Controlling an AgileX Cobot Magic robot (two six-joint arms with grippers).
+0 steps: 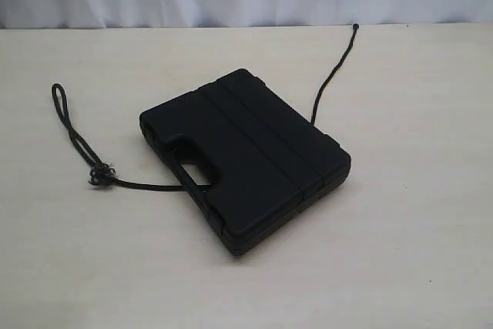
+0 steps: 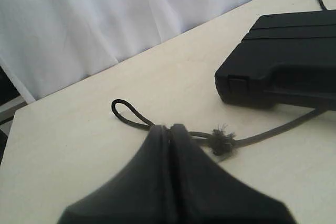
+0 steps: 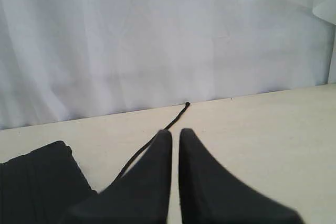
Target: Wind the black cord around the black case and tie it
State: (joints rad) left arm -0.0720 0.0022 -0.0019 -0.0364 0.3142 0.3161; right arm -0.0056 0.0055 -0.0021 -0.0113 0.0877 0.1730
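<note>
The case (image 1: 246,163) lies flat on the table (image 1: 416,267), and the cord (image 1: 146,186) runs in at its handle slot and comes out past its far edge. I cannot tell whether the cord threads the slot or only passes beneath the case.

The looped end and frayed knot (image 2: 223,141) lie on the handle side of the case. The knob end (image 3: 187,103) trails away beyond the opposite side.

My left gripper (image 2: 171,128) has its fingers pressed together on nothing. The knot lies just beyond its tips, so I judge this arm the nearer for the loop end.

My right gripper (image 3: 175,132) is closed and empty too, and it points along the cord toward the knob.

The exterior view shows neither gripper, so only the wrist views give me their alignment. The right wrist view catches only a corner of the case.
</note>
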